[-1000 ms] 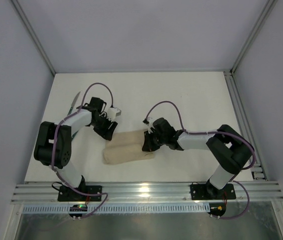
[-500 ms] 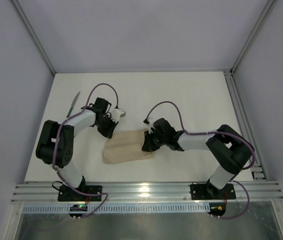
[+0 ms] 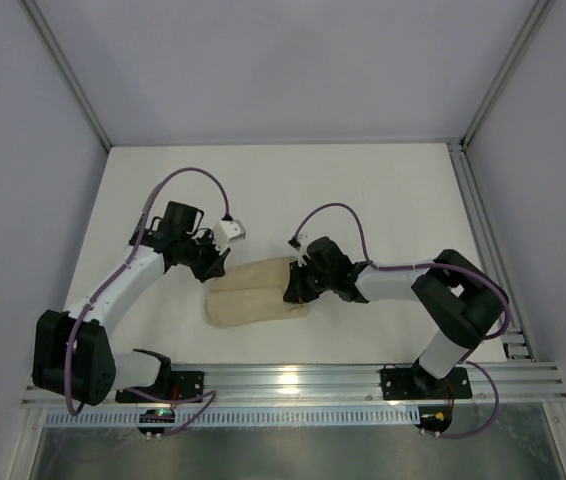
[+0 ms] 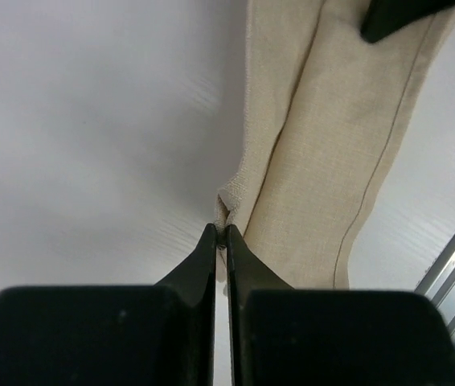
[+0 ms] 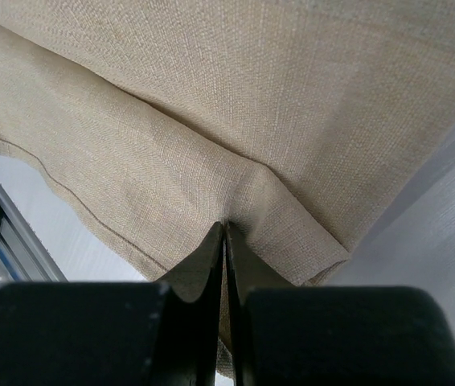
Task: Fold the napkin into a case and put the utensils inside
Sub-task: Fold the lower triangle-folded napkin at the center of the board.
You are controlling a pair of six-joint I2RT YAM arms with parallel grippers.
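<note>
Only one napkin (image 3: 253,296), two pinching grippers (image 3: 215,272) (image 3: 291,290).

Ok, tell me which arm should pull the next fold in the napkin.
Left, probably: the left hand is shut on the napkin's loose edge, while the right hand pins the opposite end.

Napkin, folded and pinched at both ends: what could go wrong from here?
1. The left jaws are shut on only the corner tip of the napkin, so any pull may let it slip free.
2. The right jaws pinch a crease at the other end. Whether they caught every layer is not visible, so lifting or pulling could drag the layers apart and undo the fold.
</note>
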